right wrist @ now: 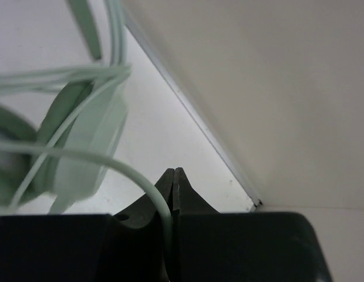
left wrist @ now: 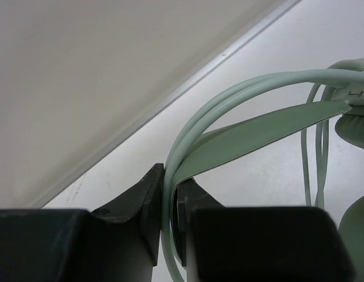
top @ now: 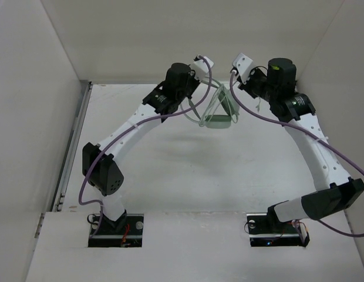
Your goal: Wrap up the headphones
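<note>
The mint-green headphones (top: 218,111) hang in the air between my two grippers, above the back of the table. My left gripper (left wrist: 170,194) is shut on the flat headband (left wrist: 258,132) together with its pale tube frame; an ear cup (left wrist: 358,126) shows at the right edge. My right gripper (right wrist: 173,188) is shut on the thin cable (right wrist: 111,161), which curves from the jaws toward the ear cups (right wrist: 82,147) at the left. In the top view the left gripper (top: 196,97) is left of the headphones and the right gripper (top: 239,88) right of them.
The white back wall and its metal base strip (left wrist: 170,97) run close behind both grippers. A side wall stands at the right (right wrist: 276,88). Purple arm cables (top: 152,120) trail along both arms. The white table (top: 199,170) spreads in front.
</note>
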`<state>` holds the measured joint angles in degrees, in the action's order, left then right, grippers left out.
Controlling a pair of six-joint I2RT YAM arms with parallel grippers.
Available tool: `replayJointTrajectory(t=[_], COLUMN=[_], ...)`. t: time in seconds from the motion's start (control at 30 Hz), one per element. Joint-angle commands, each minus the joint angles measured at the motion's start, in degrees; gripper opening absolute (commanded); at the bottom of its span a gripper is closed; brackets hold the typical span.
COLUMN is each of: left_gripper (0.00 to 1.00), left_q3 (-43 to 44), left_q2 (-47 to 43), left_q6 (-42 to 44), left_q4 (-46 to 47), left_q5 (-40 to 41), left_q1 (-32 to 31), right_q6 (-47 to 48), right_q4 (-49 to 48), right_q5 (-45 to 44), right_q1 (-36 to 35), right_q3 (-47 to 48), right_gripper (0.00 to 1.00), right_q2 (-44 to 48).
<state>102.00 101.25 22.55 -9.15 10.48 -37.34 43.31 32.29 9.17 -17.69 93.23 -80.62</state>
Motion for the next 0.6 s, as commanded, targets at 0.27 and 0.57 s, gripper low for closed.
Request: replayJointTrajectory(t=[0.27,0.57], left_gripper=[0.03,0.03], left_q3=[-0.2,7.4], left_q2=[-7.6,-9.0], left_q6=[-8.3,-15.9], left_q4=[0.2,-1.9], left_q5=[-9.2,-16.9], left_q1=[-4.2,-4.3], right_q6=[-0.9,-19.2], right_q4=[-15.8,-17.9], right_q5=[-3.5,12.4], right_q1=[2.9,12.5], right_q3=[1.3,-3.1], right_gripper=[0.08,0.13], right_q2=[-3.6,-6.0])
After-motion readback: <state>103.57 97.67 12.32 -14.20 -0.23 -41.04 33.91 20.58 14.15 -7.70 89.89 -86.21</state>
